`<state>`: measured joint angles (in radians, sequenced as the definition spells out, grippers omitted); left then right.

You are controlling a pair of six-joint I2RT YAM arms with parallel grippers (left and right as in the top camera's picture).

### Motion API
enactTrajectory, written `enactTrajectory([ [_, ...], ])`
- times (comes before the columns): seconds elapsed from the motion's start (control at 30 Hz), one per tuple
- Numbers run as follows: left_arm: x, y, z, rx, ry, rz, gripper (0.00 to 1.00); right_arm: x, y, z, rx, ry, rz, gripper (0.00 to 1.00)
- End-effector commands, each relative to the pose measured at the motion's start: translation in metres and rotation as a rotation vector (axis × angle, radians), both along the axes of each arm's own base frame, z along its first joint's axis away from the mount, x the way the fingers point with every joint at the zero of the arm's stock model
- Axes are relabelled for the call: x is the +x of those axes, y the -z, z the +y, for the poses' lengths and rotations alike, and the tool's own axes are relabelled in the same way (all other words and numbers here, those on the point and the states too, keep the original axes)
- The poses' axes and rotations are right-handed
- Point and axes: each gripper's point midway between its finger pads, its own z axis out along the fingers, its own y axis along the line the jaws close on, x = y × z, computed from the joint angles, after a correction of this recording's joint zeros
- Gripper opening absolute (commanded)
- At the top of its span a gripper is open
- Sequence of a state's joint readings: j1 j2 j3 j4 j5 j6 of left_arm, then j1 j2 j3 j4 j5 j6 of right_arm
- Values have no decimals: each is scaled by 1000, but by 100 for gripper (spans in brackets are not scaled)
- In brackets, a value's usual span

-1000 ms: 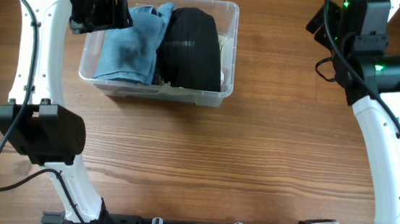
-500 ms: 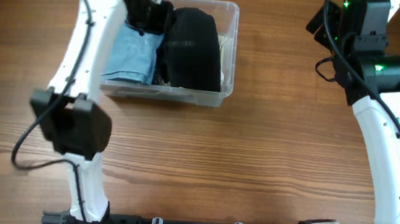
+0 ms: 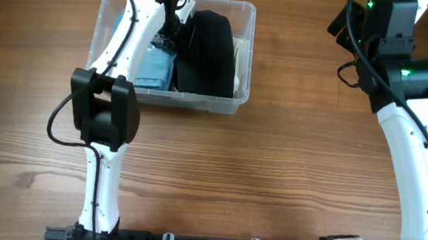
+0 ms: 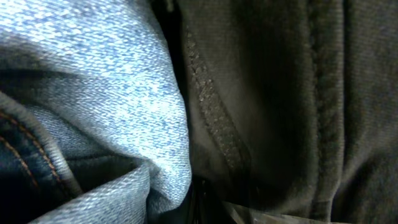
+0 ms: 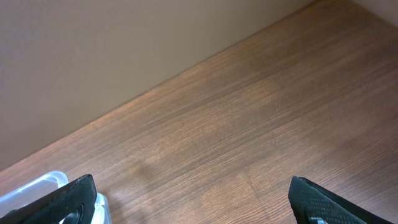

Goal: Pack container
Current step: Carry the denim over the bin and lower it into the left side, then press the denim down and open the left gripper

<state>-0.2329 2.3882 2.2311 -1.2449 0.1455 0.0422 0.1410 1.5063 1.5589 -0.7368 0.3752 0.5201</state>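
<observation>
The clear container [image 3: 200, 102] stands at the back left of the wooden table. Folded blue jeans [image 3: 155, 67] lie in its left half and a folded black garment [image 3: 208, 53] in its middle. My left gripper [image 3: 171, 35] reaches down into the seam between the two and is shut; whether it pinches cloth is hidden. The left wrist view is filled by the jeans [image 4: 93, 74] and the dark garment [image 4: 280, 93] pressed close together. My right gripper [image 5: 199, 205] hangs open over bare wood at the back right, holding nothing.
A strip of pale cloth [image 3: 242, 60] shows along the container's right wall. One corner of the container [image 5: 37, 186] shows at the lower left of the right wrist view. A plain wall [image 5: 124, 50] rises behind the table's far edge.
My left arm has swung right from the container's left rim and down into the gap between jeans and black garment, and its gripper has shut. The right arm has not moved.
</observation>
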Motion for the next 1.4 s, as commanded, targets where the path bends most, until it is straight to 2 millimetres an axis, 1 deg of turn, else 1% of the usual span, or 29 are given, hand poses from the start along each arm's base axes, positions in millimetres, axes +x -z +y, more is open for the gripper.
enactTrajectory([
  [0.0, -6, 40, -19, 38, 38, 54, 4, 1, 4, -2, -4, 17, 5, 100],
  [0.03, -5, 18, -21, 28, 41, 19, 4, 1, 4, -2, -4, 17, 5, 100],
  [0.17, -4, -48, -20, -4, 38, -104, 9, 1, 4, -2, -4, 17, 5, 100],
  [0.2, -5, -69, -20, -15, 38, -143, 9, 1, 4, -2, -5, 17, 6, 100],
  [0.23, -8, -94, -19, -27, 37, -191, 11, 1, 4, -2, -4, 17, 5, 100],
  [0.3, -14, -131, -16, -41, 34, -263, 12, 1, 4, -2, -5, 17, 6, 100],
  [0.33, -18, -146, -8, -13, 22, -296, 12, 1, 4, -2, -4, 17, 5, 100],
  [0.37, -20, -153, -1, 20, 9, -315, 12, 1, 4, -2, -4, 17, 5, 100],
  [0.4, -21, -157, 7, 56, -5, -324, 12, 1, 4, -2, -4, 17, 5, 100],
  [0.43, -22, -155, 19, 106, -54, -318, 12, 1, 4, -2, -4, 17, 5, 100],
  [0.47, -23, -151, 27, 135, -78, -301, 11, 1, 4, -2, -4, 17, 5, 100],
  [0.57, -22, -140, 39, 152, -99, -264, 9, 1, 4, -2, -4, 17, 5, 100],
  [0.6, -20, -135, 44, 160, -110, -253, 8, 1, 4, -2, -4, 17, 5, 100],
  [0.67, -13, -115, 63, 171, -171, -206, 8, 1, 4, -2, -4, 17, 5, 100],
  [0.73, -8, -93, 72, 168, -191, -155, 7, 1, 4, -2, -4, 17, 5, 100],
  [0.77, -6, -80, 73, 154, -195, -127, 6, 1, 4, -2, -4, 17, 5, 100],
  [0.8, -2, -63, 71, 141, -191, -93, 5, 1, 4, -2, -4, 17, 5, 100],
  [0.87, 2, -34, 68, 138, -184, -46, 4, 1, 4, -2, -4, 17, 5, 100],
  [0.93, 5, 1, 65, 140, -177, 9, 4, 1, 4, -2, -4, 17, 5, 100],
  [0.97, 5, 20, 64, 139, -173, 41, 4, 1, 4, -2, -4, 17, 5, 100],
  [1.07, -2, 60, 64, 154, -168, 124, 4, 1, 4, -2, -5, 17, 6, 100],
  [1.1, -2, 64, 64, 157, -167, 132, 4, 1, 4, -2, -4, 17, 5, 100],
  [1.13, -2, 64, 64, 156, -167, 131, 4, 1, 4, -2, -4, 17, 5, 100],
  [1.23, -5, 60, 64, 158, -167, 136, 4, 1, 4, -2, -4, 17, 5, 100],
  [1.3, -9, 52, 65, 160, -166, 145, 4, 1, 4, -2, -4, 17, 5, 100],
  [1.37, -9, 34, 65, 152, -170, 117, 4, 1, 4, -2, -4, 17, 5, 100],
])
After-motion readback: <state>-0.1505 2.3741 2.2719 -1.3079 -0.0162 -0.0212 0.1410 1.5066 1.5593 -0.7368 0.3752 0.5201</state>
